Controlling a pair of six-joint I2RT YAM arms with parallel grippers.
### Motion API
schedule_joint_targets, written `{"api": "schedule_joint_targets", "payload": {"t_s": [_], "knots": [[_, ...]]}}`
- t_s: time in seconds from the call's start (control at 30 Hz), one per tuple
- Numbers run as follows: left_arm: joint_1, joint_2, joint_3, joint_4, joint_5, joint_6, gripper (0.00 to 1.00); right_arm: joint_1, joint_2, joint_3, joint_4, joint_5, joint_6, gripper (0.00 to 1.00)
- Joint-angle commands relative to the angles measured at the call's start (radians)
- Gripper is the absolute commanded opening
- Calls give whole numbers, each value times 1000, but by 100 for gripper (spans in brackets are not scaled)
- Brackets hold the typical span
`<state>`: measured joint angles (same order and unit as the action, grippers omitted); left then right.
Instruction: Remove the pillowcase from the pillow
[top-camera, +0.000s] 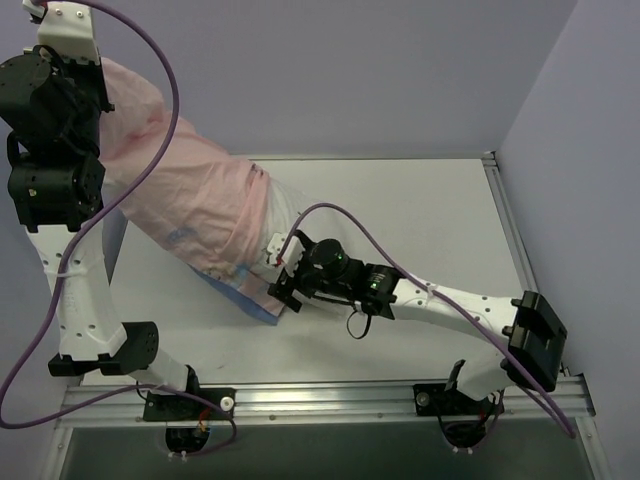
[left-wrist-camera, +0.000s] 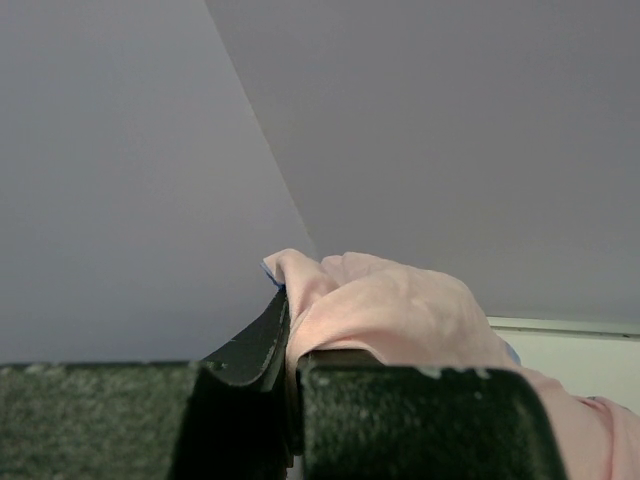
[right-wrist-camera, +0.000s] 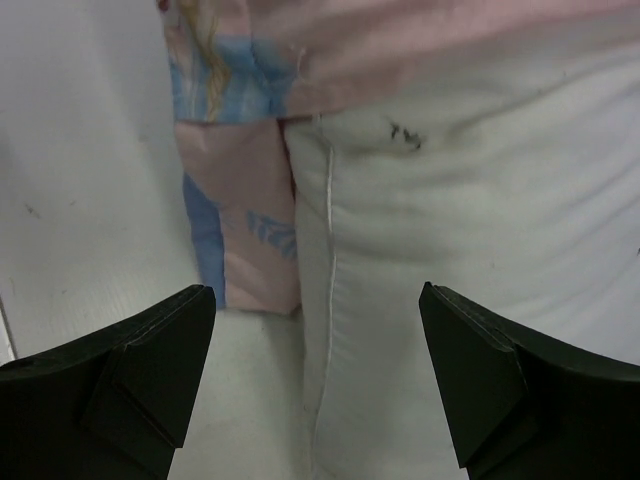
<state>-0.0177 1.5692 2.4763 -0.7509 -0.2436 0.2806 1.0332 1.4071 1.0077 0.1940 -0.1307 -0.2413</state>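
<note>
Even diffuse lighting, soft shadows, wrist foregrounds blurred.

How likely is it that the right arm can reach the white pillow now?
Probably yes. The right tool is open, and the bare end of the pillow lies straight ahead of it; the pillowcase covers only the part farther up, so nothing blocks the way.

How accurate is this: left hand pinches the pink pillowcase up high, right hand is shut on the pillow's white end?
One error: the right hand is open at the pillow, per the right wrist view. The left hand does pinch the pillowcase up high.
</note>
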Motion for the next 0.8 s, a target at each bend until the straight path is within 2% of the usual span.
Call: {"api": "schedule_joint_targets", "payload": {"t_s": [0.0,0.03,0.1,0.13,0.2,0.33,0.43,0.53,0.57,0.6,0.63,0.77], "knots": [[-7,-17,46,97,0,-17,2,21,91,98,59,193,-3,86],[-7,-17,46,99,1,-17,2,22,152,118,52,294,8,86],[-7,-18,46,97,6,-18,2,24,214,167,36,394,7,87],[-7,-17,46,96,4,-20,2,21,272,180,36,521,5,87],[-5,-20,46,96,4,-18,2,5,321,190,42,606,-16,87],[-7,-20,46,101,1,-9,2,-58,385,161,61,597,2,86],[-7,-23,49,101,3,-8,2,-87,394,117,114,542,2,77],[-4,-23,56,99,3,-15,2,-108,424,111,151,520,4,53],[-4,-23,58,101,3,-14,2,-120,431,109,171,516,8,34],[-4,-23,59,99,1,-17,2,-154,437,106,179,505,25,23],[-2,-23,61,101,-2,-14,2,-174,435,101,188,493,37,1],[12,-23,59,110,-46,-4,2,-304,379,65,180,479,109,0]]}}
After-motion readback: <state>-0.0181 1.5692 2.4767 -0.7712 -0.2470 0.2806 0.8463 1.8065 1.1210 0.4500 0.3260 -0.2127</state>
